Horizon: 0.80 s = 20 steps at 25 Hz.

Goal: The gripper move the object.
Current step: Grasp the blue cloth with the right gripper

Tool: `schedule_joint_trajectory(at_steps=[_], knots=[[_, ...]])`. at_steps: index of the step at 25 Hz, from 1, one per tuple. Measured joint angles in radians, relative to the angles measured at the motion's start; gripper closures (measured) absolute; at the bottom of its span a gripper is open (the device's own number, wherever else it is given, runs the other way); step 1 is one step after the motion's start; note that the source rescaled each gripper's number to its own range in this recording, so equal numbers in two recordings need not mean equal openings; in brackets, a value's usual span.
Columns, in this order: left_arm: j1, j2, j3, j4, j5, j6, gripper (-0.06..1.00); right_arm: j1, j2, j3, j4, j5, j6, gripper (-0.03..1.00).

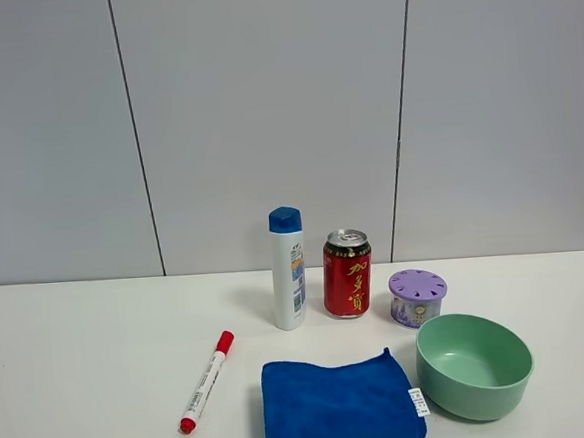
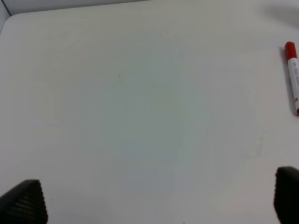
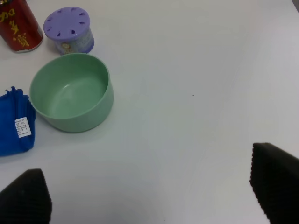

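Observation:
The royal-blue folded cloth (image 1: 339, 406) lies flat on the white table at the front centre, its small white tag (image 1: 419, 402) at the edge next to the green bowl (image 1: 475, 365). An edge of the cloth with the tag also shows in the right wrist view (image 3: 14, 127). Neither arm shows in the exterior high view. My left gripper (image 2: 154, 198) is open and empty over bare table, its fingertips (image 2: 25, 201) wide apart. My right gripper (image 3: 149, 186) is open and empty over bare table, apart from the bowl (image 3: 72, 92).
A red-capped white marker (image 1: 207, 381) lies left of the cloth and shows in the left wrist view (image 2: 292, 74). Behind the cloth stand a blue-capped white bottle (image 1: 288, 268), a red can (image 1: 347, 273) and a purple-lidded tin (image 1: 417, 296). A grey panel wall backs the table.

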Motion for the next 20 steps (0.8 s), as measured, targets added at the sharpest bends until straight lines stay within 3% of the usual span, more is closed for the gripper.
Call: schedule_joint_trajectory(at_steps=[20], knots=[[0.000, 0.000, 0.000, 0.000, 0.000, 0.000, -0.06, 0.000, 0.000, 0.000, 0.000, 0.000, 0.000, -0.03]])
